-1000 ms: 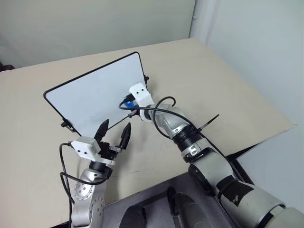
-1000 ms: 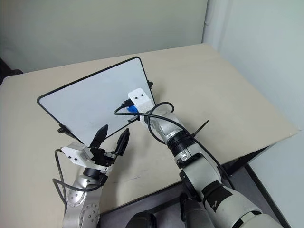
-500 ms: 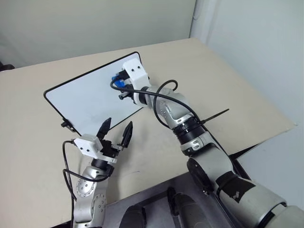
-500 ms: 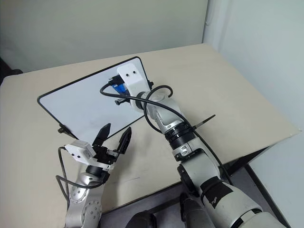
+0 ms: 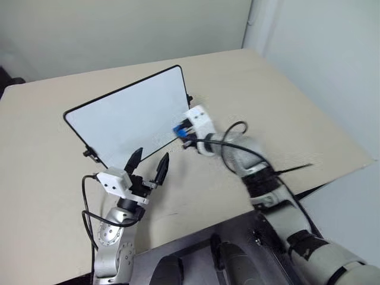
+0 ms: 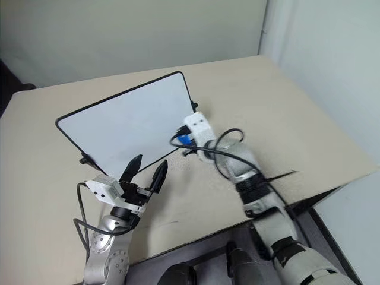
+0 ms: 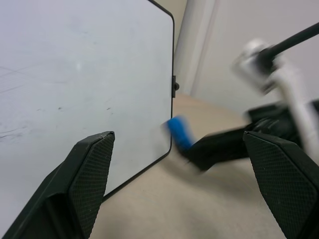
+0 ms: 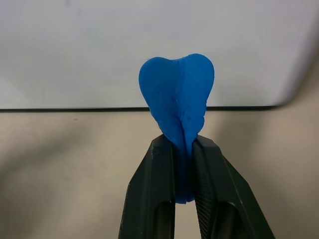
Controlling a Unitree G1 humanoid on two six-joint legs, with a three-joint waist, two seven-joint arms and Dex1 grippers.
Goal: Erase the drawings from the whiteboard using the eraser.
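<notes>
The right gripper [image 8: 184,144], clamped on the blue eraser [image 8: 178,94], has been swept from the upper right area to the whiteboard's [image 5: 127,119] lower right corner. No drawings are discernible. The left gripper [image 5: 148,163] is held open.

whiteboard [image 5: 133,119]: smooth, glossy white | eraser [image 8: 177,97]: soft, matt blue | tabletop [image 5: 297,119]: matt beige | left tool fingers [image 7: 92,172]: textured black

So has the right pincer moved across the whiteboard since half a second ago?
Yes. The right pincer, shut on the eraser, came down from the whiteboard's upper right area to its lower right corner.
</notes>
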